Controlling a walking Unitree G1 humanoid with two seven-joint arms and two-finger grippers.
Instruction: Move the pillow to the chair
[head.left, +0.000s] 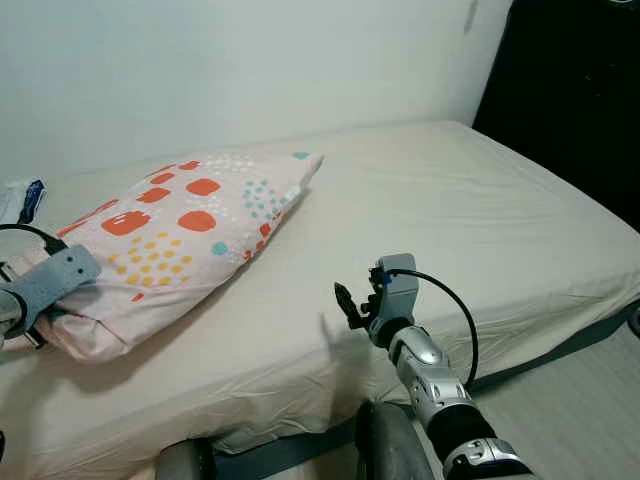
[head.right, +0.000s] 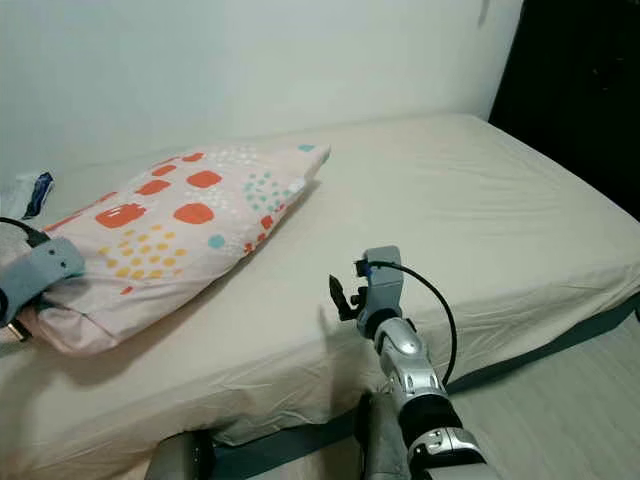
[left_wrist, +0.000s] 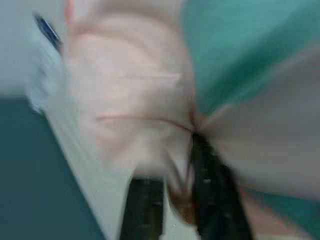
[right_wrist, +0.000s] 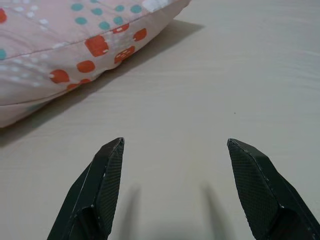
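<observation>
Your right arm: silver segmented links, black joint bands, grey-blue wrist block, black cable looping from wrist back to forearm. Right gripper: two long black tapered fingers, textured inner faces. Your left wrist: grey-blue housing, black cable loop.

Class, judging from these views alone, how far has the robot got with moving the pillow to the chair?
Done: the left claw has reached the near end of the pillow; its wrist view, though blurred, suggests fabric pinched between the fingers. In hand: the right claw hangs open over the bed, short of the pillow. Left: lifting the pillow off the bed and carrying it to the chair.
</observation>
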